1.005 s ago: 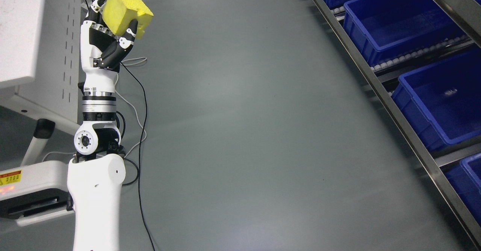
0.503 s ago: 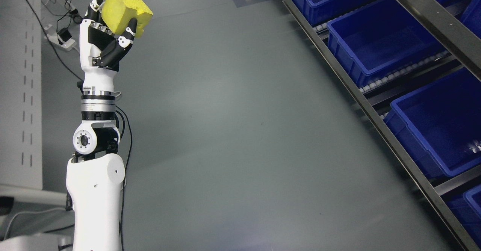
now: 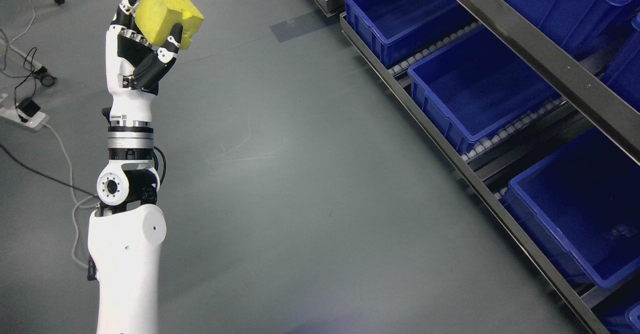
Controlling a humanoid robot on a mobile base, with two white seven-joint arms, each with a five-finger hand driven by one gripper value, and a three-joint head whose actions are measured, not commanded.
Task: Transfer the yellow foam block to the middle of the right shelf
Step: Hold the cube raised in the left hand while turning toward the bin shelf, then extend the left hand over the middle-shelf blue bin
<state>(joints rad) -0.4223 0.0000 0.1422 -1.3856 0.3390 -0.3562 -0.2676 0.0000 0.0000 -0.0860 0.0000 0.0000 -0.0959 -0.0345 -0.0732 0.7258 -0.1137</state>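
- High at the upper left, well apart from the shelf [image 3: 505,224], the yellow foam block [image 3: 167,15] sat in the left hand [image 3: 137,54], which had its fingers [image 3: 172,41] curled round the block's lower faces and held nothing else.
- That raised carry probably kept the block free of the floor [image 3: 310,174] and in plain sight of the head camera while the robot faced the shelf.
- Left of the shelf, the arm [image 3: 127,244] stood nearly upright from the bottom edge, wrist straight, palm turned toward the shelf side, with the block between the fingertips and thumb.
- Along the shelf, blue bins [image 3: 475,89] lay tilted on roller tracks in a row, likely so that contents slide forward; the ones visible looked mostly empty.
- Far from the shelf, cables [image 3: 30,109] and a power strip [image 3: 22,116] lay on the floor at the left edge.
- No right hand showed anywhere.
- Judging by the gap to the shelf, the carry was under way and the placing not yet begun.
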